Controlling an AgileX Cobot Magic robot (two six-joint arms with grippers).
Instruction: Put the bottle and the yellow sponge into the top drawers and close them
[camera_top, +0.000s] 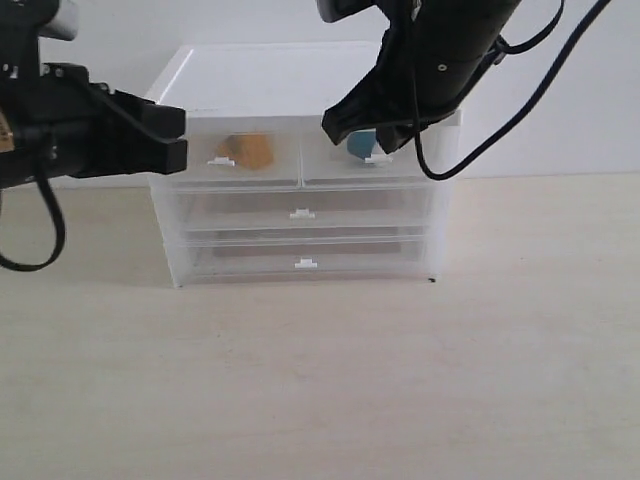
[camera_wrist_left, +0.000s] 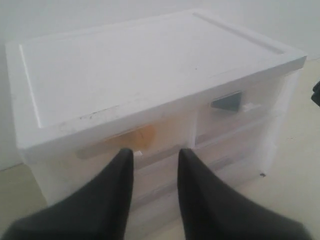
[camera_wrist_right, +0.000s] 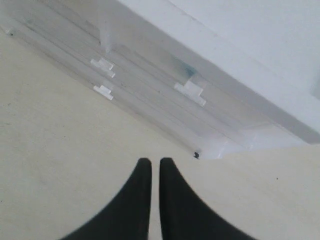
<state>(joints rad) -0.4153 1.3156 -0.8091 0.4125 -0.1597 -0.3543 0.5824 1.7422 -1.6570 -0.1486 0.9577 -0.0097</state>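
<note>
Apparently both translucent plastic top drawers (camera_top: 268, 172) sit flush, holding the yellow wedge sponge (camera_top: 248, 150) and the white teal-banded bottle (camera_top: 360, 144). With the left gripper (camera_wrist_left: 155, 156) spread and the right gripper (camera_wrist_right: 151, 167) nearly pressed together, each should back off straight, clear of the handles.

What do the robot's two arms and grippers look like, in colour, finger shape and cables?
The left arm and right arm are mostly matte black. The left gripper and right gripper each have two smooth black fingers tapering to blunt, squared-off tips. Loose black cables loop off them. No markings show.
</note>
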